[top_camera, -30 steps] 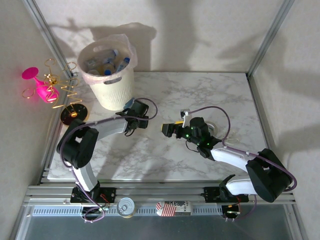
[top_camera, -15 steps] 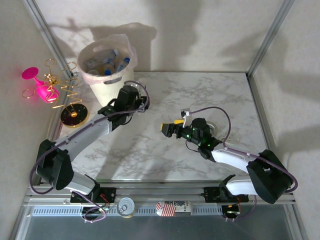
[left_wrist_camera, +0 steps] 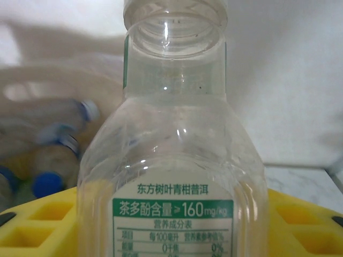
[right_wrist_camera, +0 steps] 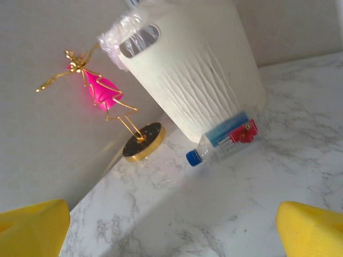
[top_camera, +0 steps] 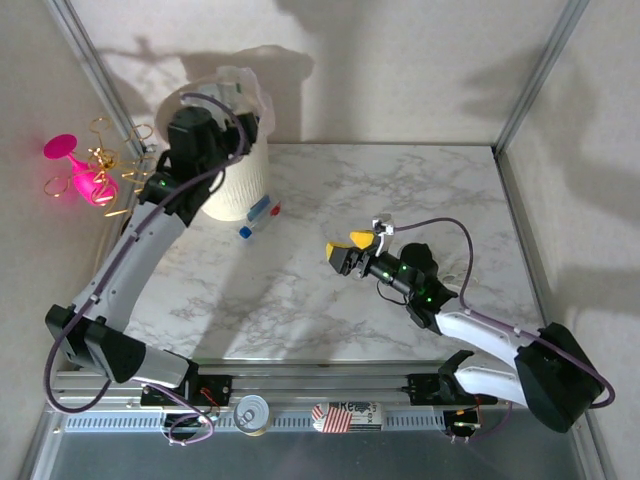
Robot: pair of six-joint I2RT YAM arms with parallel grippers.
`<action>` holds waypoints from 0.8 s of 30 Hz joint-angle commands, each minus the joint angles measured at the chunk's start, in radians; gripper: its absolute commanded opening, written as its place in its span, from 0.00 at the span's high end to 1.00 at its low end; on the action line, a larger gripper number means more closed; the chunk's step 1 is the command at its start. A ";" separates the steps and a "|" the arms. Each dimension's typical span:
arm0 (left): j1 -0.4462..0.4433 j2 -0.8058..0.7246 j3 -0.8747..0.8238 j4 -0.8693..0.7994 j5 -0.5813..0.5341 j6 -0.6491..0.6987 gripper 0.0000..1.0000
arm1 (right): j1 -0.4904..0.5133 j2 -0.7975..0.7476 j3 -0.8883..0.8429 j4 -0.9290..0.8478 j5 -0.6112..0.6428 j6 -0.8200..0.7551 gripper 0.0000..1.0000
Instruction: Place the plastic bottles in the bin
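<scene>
Bin matt ribbed cream plastic, liner crinkled glossy film; bottle clear smooth plastic; counter smooth marble-look

A white marble-patterned worktop stands inside a metal-framed enclosure with pale walls. At its far left edge a gold wire stand carries bright pink glassware, one piece jutting toward the wall and another hanging lower. Seen from the right wrist camera, the stand rises from a round black-and-gold base. On the metal framing along the near side lie a tin can, lid upward, and just to its right a red-and-white labelled pack.
</scene>
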 commanded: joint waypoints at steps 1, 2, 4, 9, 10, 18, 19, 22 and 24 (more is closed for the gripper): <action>0.062 0.061 0.084 -0.019 0.027 0.030 0.48 | -0.005 -0.050 -0.017 0.040 0.035 -0.026 0.01; 0.082 0.083 0.110 -0.019 0.041 0.026 0.48 | -0.005 -0.060 -0.019 0.036 0.042 -0.029 0.01; 0.116 0.129 0.156 -0.025 0.063 0.011 0.48 | -0.005 -0.074 -0.020 0.028 0.052 -0.030 0.01; 0.174 0.259 0.284 -0.083 0.112 -0.024 0.49 | -0.005 -0.088 -0.021 0.015 0.068 -0.033 0.01; 0.180 0.289 0.315 -0.104 0.116 -0.024 0.49 | -0.005 -0.089 -0.021 0.009 0.071 -0.036 0.01; 0.198 0.473 0.526 -0.294 0.120 -0.016 0.45 | -0.005 -0.095 -0.029 -0.002 0.085 -0.037 0.01; 0.197 0.485 0.539 -0.308 0.121 -0.017 0.45 | -0.005 -0.096 -0.031 -0.003 0.087 -0.038 0.01; 0.197 0.493 0.548 -0.325 0.133 -0.026 0.41 | -0.005 -0.096 -0.031 -0.011 0.090 -0.040 0.01; 0.197 0.489 0.548 -0.327 0.134 -0.033 0.33 | -0.005 -0.096 -0.031 -0.013 0.090 -0.040 0.01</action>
